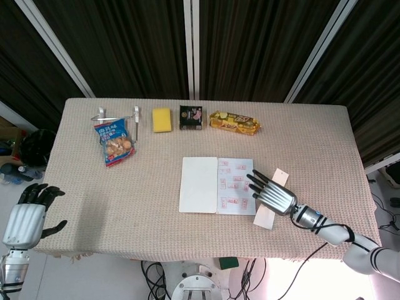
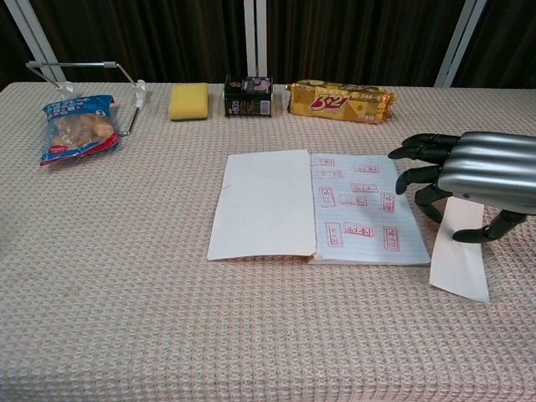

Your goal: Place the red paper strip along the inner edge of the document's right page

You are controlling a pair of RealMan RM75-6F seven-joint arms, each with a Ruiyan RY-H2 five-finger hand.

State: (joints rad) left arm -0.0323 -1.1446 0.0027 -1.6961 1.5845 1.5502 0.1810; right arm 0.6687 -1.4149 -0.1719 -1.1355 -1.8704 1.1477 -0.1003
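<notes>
The document (image 1: 206,185) lies open mid-table, left page blank, right page (image 2: 360,219) lined with red stamps. The paper strip (image 2: 461,268), pale on the side that shows, lies slanted just right of the right page's outer edge, clear of the page. My right hand (image 2: 481,172) covers its upper half, fingers curled down on it and the thumb drawn in across it. In the head view the strip (image 1: 264,219) runs diagonally under that hand (image 1: 273,195). My left hand (image 1: 28,215) hangs beside the table's front left corner, fingers apart, holding nothing.
Along the far side lie a wire stand (image 1: 117,116), a blue snack bag (image 1: 115,141), a yellow sponge (image 1: 162,119), a dark small box (image 1: 191,117) and a yellow biscuit pack (image 1: 234,122). The strip's lower end stops well short of the table's front edge (image 1: 262,240).
</notes>
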